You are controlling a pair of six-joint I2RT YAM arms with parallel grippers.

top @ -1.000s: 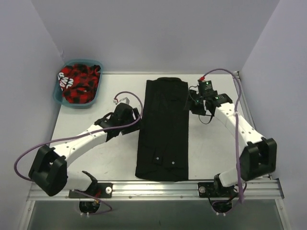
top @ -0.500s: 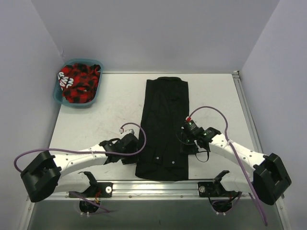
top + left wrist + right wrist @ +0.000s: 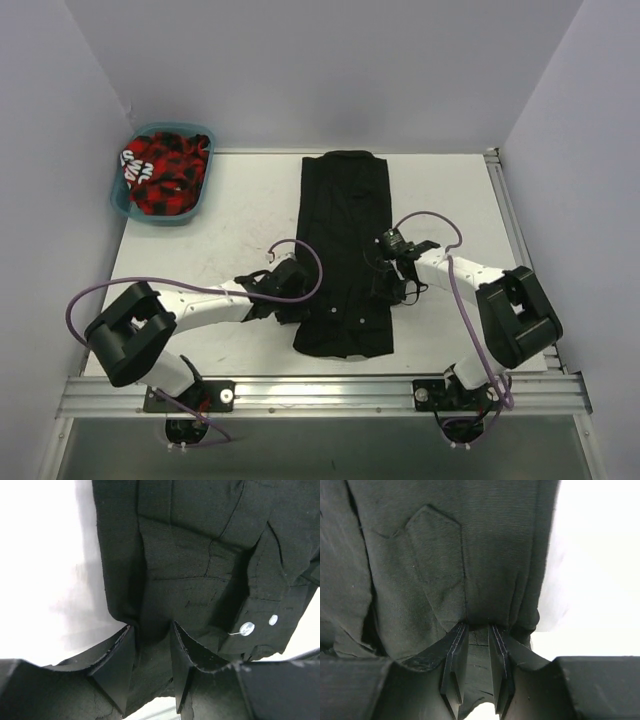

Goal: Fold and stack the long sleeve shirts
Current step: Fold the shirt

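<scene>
Black collared long sleeve shirt point(image 3: 343, 250) is pinched in our left pincer point(image 3: 152, 630) and right pincer point(image 3: 478, 627). If either thin grip slips, we skew the fold.

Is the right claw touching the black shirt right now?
Touching. The right wrist view shows the right claw closed on a bunched fold of the black shirt, with cloth filling the gap between its jaws.

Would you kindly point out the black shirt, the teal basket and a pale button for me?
black shirt point(image 3: 345, 230), top external view, middle of its folded body
teal basket point(image 3: 158, 219), top external view, near rim
pale button point(image 3: 246, 628), left wrist view, centre of the larger button
</scene>
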